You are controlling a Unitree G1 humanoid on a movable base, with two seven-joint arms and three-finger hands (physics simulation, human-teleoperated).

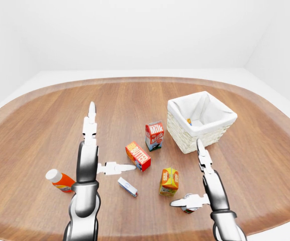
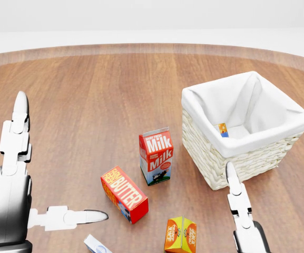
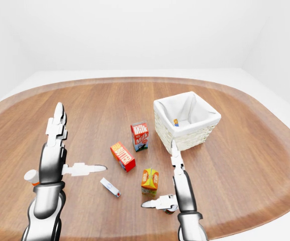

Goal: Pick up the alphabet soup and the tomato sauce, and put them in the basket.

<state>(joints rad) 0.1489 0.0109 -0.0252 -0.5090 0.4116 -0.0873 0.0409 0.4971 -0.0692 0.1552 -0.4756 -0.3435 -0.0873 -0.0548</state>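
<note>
We see the basket [image 2: 231, 150] at the right of the head view on the wooden counter [image 2: 88, 95], a small can [image 2: 223, 129] inside it. Our left robot hand [image 1: 95, 150] and right robot hand [image 1: 197, 183] both stand open-fingered, gripping nothing; beneath the right one, low in the left-eye view, lies a dark can [image 1: 188, 209].

This is a made-up room inside a computer, not a real home. The big rounded brown wooden table [image 1: 134, 100] stands in a plain white room with bare white walls [image 1: 134, 30] and a white floor [image 1: 280, 100] around it.
</note>
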